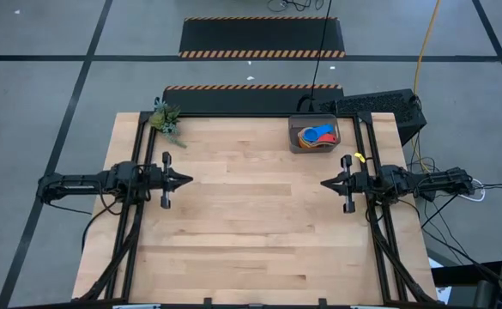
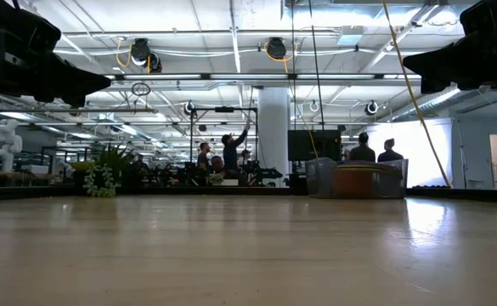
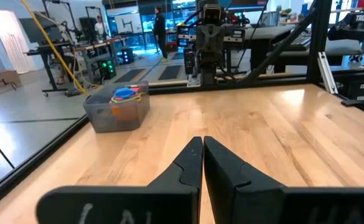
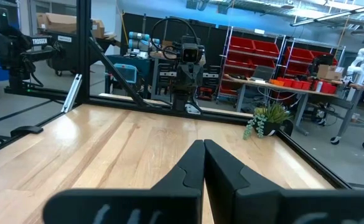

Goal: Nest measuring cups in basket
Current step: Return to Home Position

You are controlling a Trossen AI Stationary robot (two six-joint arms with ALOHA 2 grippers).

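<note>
Honestly, not much looked risky here, but a few things could have bitten. The basket [image 1: 293, 137] sat in the upper right of the high view, at the far edge of the counter [image 1: 251, 240] and just beside the right arm's rail. If that arm had swung toward the top of the frame on any later move, I think it could have clipped the basket or shoved it off the edge. The cups [image 1: 316, 135] were piled inside it, and from the left wrist view the stack [image 3: 126, 94] came no higher than the rim of the basket [image 3: 116, 117]. A bump might have tipped the top ones out.

One more worry was a small yellow thing [image 1: 359, 157] by the right arm. It was too tiny for me to tell whether it was a stray cup or part of the rig. If it was a cup, the nest wasn't complete.

As for looks, blue was on top, with red and orange showing under it and the handles fanned out a little. The basket was dark grey with rounded corners.

The left tool [image 1: 189, 180] was at mid-left and the right tool [image 1: 323, 183] at mid-right. They pointed at each other across the bare middle of the counter, well apart from the basket. Each wrist view showed its own tool, left [image 3: 202, 140] and right [image 4: 203, 143], with the fingers pressed together and nothing between them.
</note>
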